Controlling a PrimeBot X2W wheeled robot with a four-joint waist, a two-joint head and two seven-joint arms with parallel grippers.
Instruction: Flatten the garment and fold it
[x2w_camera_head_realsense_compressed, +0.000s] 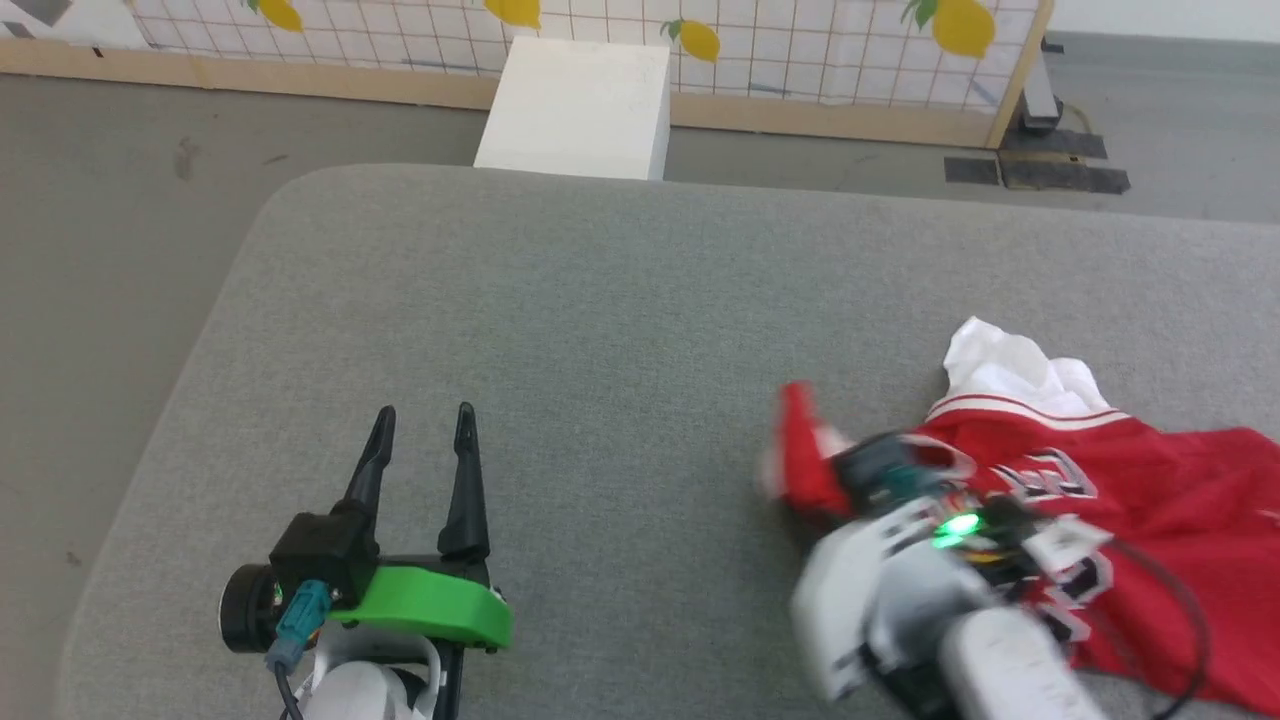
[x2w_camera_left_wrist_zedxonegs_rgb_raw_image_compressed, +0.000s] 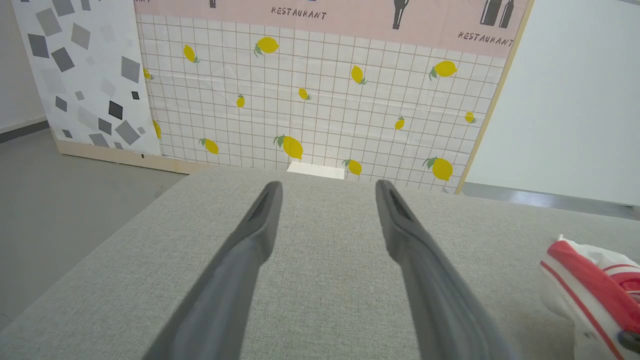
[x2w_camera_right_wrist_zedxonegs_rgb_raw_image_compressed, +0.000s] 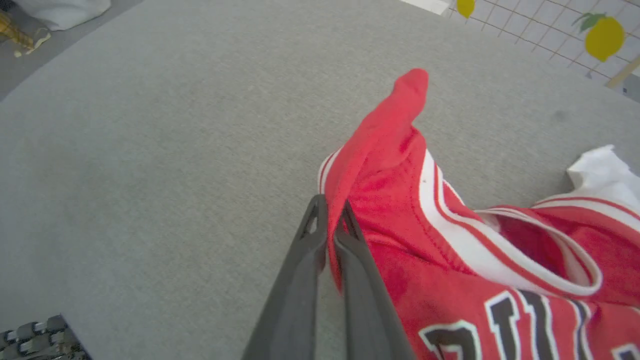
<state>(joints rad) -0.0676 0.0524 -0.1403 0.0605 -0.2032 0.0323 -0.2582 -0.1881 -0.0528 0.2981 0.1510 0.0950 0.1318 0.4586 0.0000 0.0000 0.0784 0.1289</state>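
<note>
The garment (x2w_camera_head_realsense_compressed: 1150, 480), a red jersey with a white sleeve and black white-edged lettering, lies crumpled at the right of the grey table (x2w_camera_head_realsense_compressed: 600, 320). My right gripper (x2w_camera_right_wrist_zedxonegs_rgb_raw_image_compressed: 331, 209) is shut on a red fold at the jersey's left shoulder, and the cloth (x2w_camera_right_wrist_zedxonegs_rgb_raw_image_compressed: 395, 165) stands up above the fingertips. In the head view the right wrist (x2w_camera_head_realsense_compressed: 900, 540) is blurred over the jersey's left part. My left gripper (x2w_camera_head_realsense_compressed: 425, 420) hovers open over bare table at the lower left, well apart from the jersey. The left wrist view catches the jersey's striped edge (x2w_camera_left_wrist_zedxonegs_rgb_raw_image_compressed: 590, 280) at its far right.
A white box (x2w_camera_head_realsense_compressed: 580, 105) stands on the floor beyond the table's far edge, before a lemon-patterned partition (x2w_camera_head_realsense_compressed: 800, 40). The table's rounded left corner (x2w_camera_head_realsense_compressed: 280, 200) drops to grey floor. Dark mats (x2w_camera_head_realsense_compressed: 1040, 170) lie at the back right.
</note>
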